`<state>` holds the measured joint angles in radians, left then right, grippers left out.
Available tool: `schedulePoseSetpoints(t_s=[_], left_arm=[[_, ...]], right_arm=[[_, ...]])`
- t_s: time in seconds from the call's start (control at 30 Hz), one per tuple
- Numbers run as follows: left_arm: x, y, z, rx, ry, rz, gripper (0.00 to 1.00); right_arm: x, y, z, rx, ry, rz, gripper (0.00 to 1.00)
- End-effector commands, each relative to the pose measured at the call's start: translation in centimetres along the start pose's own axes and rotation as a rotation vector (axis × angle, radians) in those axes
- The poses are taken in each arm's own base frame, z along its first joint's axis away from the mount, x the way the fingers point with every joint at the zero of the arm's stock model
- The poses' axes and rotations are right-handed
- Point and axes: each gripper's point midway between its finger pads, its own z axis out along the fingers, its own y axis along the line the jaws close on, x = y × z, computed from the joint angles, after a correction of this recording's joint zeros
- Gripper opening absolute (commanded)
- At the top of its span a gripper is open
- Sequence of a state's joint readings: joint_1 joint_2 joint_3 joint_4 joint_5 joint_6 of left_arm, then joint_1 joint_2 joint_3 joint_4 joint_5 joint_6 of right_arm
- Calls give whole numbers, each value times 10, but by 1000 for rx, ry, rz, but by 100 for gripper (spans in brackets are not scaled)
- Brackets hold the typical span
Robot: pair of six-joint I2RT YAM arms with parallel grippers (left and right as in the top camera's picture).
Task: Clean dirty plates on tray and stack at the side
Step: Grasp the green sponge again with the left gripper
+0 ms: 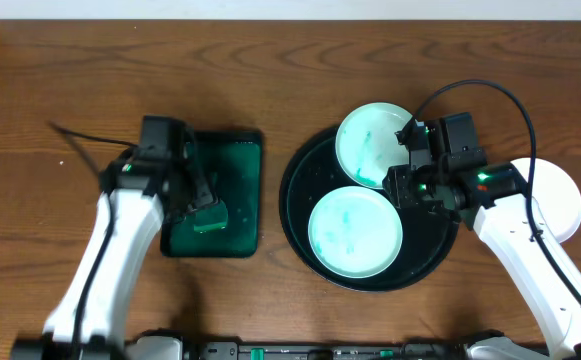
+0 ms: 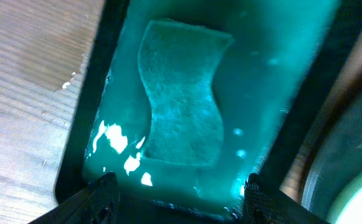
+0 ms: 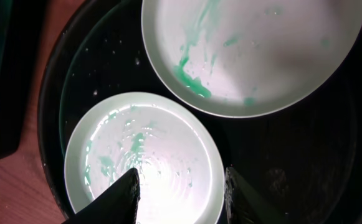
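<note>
My left gripper [image 2: 177,200] is open and holds nothing. It is just above the sponge [image 2: 181,106] in the wet green tray [image 2: 92,99]. My right gripper [image 3: 182,196] is open too, over a smeared plate [image 3: 149,155] on the black tray [image 3: 305,162]. A second plate [image 3: 255,50] lies past it. A third plate [image 1: 560,195] sits on the table [image 1: 70,60].

A brown wooden table [image 1: 270,60] with clear grain filled the overhead view. On its left half lay a small rectangular dark green tray [image 1: 242,185] with rounded corners. A shallow pool of teal liquid [image 2: 274,74] covered the tray's floor and glinted with bright reflections. A waisted, hourglass-shaped sponge [image 2: 184,93] lay flat in the liquid, tinted the same teal, toward the tray's lower end in the overhead view.
</note>
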<state>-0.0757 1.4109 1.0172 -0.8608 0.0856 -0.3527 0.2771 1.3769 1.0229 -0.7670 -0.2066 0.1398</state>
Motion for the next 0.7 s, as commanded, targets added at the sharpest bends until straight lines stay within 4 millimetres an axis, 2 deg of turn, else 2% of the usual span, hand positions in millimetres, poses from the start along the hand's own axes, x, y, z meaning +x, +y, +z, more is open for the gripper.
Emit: schedulePoseSetpoints(t_s=[0.0, 0.1, 0.2, 0.27, 0.3, 0.33, 0.4, 0.5, 0.53, 0.57, 0.6, 0.67], left_arm=[[2, 9, 49, -83, 111, 35, 66], [3, 10, 82, -105, 162, 34, 66], [2, 11, 102, -113, 181, 34, 66], [0, 10, 112, -112, 178, 35, 57], [-1, 10, 115, -112, 179, 34, 45], [-1, 10, 116, -112, 178, 34, 25], [-2, 9, 112, -111, 176, 34, 7], [-10, 5, 92, -102, 154, 34, 8], [-12, 4, 88, -98, 147, 34, 15], [-14, 3, 81, -91, 135, 35, 36], [-14, 1, 75, -81, 127, 34, 50], [-14, 0, 67, -74, 116, 35, 61]], right_arm=[[-4, 4, -5, -18, -15, -17, 41], [-1, 5, -5, -24, -2, -14, 41], [1, 5, -5, -22, 4, -12, 39], [1, 4, -5, -20, 7, 18, 35], [2, 4, -5, -16, 8, 31, 34], [1, 1, -5, -1, 6, 45, 34], [0, -7, -5, 43, -1, 69, 32], [1, -24, -7, 130, -9, 131, 30], [1, -25, -7, 134, -8, 143, 29], [1, -27, -7, 135, -8, 148, 29], [1, -28, -8, 136, -9, 153, 29], [0, -30, -8, 140, -12, 157, 29]])
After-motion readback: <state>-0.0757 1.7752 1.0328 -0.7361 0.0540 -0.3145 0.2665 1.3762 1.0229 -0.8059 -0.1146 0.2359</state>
